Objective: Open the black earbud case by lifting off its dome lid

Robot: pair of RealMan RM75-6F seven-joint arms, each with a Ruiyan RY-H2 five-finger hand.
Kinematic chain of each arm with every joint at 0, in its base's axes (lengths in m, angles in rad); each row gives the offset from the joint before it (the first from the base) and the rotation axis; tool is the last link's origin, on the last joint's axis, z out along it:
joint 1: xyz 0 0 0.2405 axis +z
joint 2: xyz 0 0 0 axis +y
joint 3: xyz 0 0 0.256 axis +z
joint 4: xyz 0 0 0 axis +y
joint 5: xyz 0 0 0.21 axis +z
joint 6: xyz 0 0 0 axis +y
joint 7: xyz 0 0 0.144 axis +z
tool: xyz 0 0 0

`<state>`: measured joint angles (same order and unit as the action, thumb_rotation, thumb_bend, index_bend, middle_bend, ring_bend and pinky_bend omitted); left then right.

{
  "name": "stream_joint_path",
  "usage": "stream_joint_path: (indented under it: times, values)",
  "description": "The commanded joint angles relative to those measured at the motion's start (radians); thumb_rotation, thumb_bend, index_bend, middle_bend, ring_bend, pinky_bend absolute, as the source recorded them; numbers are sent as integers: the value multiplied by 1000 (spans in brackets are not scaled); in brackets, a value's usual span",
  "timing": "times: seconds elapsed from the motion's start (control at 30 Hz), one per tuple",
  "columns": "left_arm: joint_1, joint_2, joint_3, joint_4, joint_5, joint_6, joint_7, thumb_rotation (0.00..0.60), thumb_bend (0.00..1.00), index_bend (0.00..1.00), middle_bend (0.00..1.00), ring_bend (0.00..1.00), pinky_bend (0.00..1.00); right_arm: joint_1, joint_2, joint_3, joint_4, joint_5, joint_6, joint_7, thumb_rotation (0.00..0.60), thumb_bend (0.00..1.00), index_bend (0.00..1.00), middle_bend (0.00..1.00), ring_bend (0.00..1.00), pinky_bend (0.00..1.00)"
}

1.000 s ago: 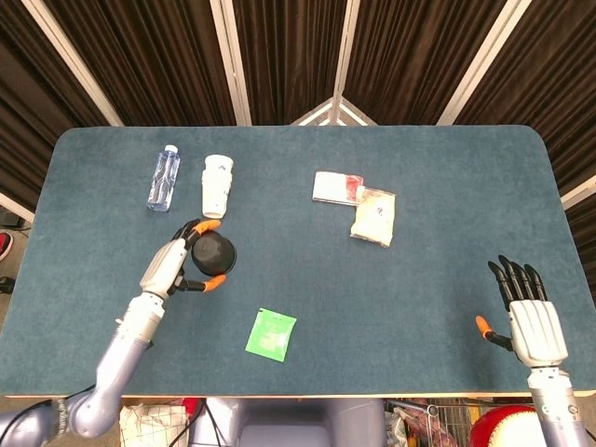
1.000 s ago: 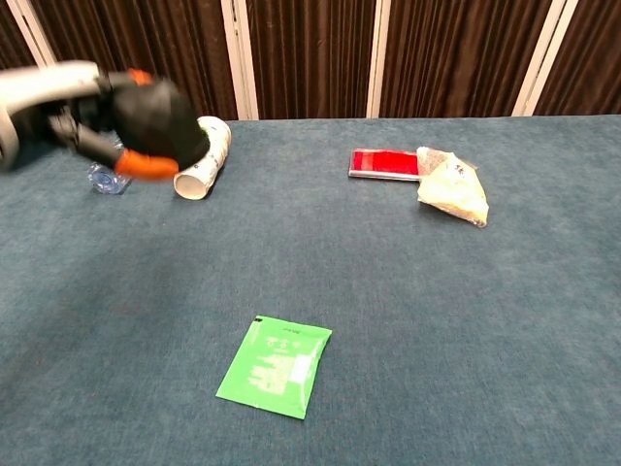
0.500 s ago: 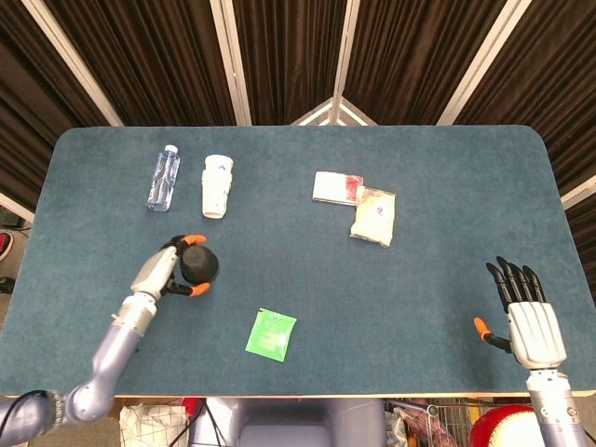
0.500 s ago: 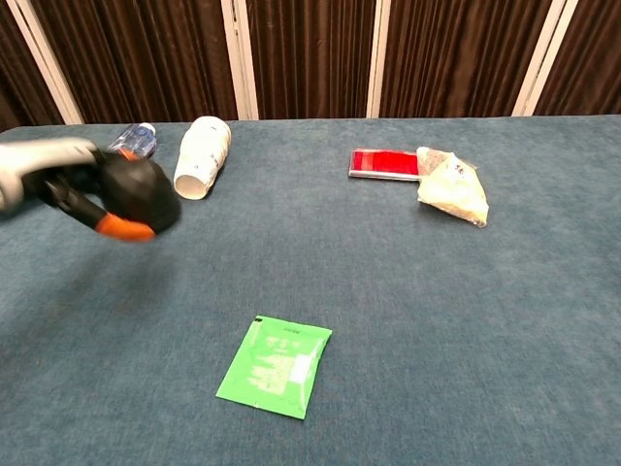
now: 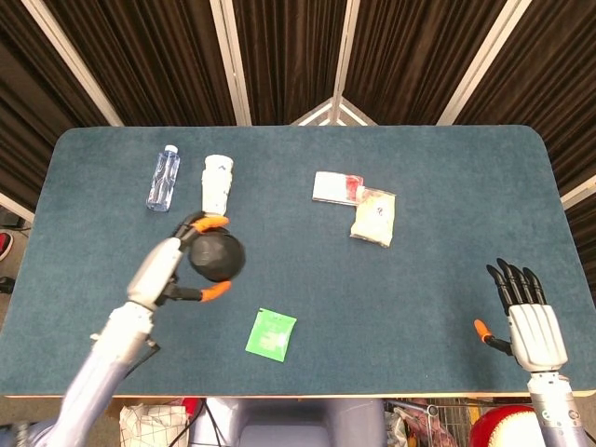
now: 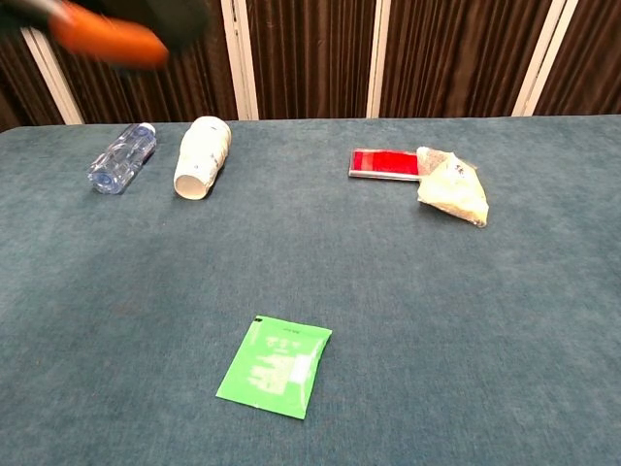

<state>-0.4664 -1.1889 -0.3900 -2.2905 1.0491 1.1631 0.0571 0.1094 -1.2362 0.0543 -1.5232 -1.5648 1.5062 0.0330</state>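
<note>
Left hand lifts black earbud case above a blue table

The blue-carpeted table [image 5: 447,186] fills the frame. At lower left of the head view the left hand [image 5: 177,265] clamps orange-tipped fingers [image 5: 213,291] around the one black earbud case [image 5: 216,256], raised clear of the surface; it reads as a round dome with no visible long axis, and which way it points cannot be told. At lower right the right hand [image 5: 534,326] rests with its fingers apart, holding nothing. Upper left: one water bottle [image 5: 163,177] and one white paper cup [image 5: 216,184], both lying lengthwise top to bottom. Centre: one red-and-white packet [image 5: 333,186] touching one snack bag [image 5: 374,216]. Lower centre: one green sachet [image 5: 271,334].
</note>
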Motion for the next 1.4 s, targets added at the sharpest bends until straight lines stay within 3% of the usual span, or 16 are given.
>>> stream_joint_path:
  times: [0.03,0.23,0.37,0.43,0.5,0.67,0.77,0.9,1.07,1.13,1.4]
  values:
    - [47,7,69,131,28,-12,-75,600,511,217,418,0,0,-2,0,-2,-1,-2,2,-2,600,289,68,24,68,11]
    - [-10,-187,161,470,-51,-153,-132,600,511,219,410,0,0,-5,0,-2,-2,1,4,-4,600,288,68,24,68,11]
    - [-49,-269,172,546,-54,-177,-100,600,511,214,405,0,0,-1,-2,0,0,3,-3,-9,600,289,68,24,68,11]
    - [-56,-266,153,498,-30,-149,-87,600,511,214,406,0,0,1,-1,1,-2,6,-7,-11,600,289,68,24,68,11]
    - [-41,-192,93,333,44,-68,-95,600,510,214,407,0,0,9,3,10,-4,12,-15,-11,600,289,68,24,68,11]
    - [21,-18,25,112,134,8,-183,600,510,214,415,0,0,9,-4,5,-1,11,-19,-12,600,289,68,24,68,11]
    - [78,72,34,90,195,41,-244,600,511,219,417,0,0,8,-6,0,-3,-1,-13,-12,600,289,68,24,68,11]
    - [96,90,98,180,191,-6,-282,600,510,223,417,0,0,9,-8,-2,-4,-2,-17,-17,600,289,68,24,68,11]
    - [48,-48,184,451,103,-151,-314,600,511,230,415,0,0,10,-10,1,-5,6,-18,-21,600,289,68,24,68,11]
    - [30,-103,193,526,78,-179,-312,600,511,230,412,0,0,11,-12,1,-3,9,-23,-24,600,289,68,24,68,11]
    - [-4,-201,198,636,65,-194,-280,600,511,226,410,0,0,14,-15,3,2,15,-30,-23,600,289,68,24,68,11]
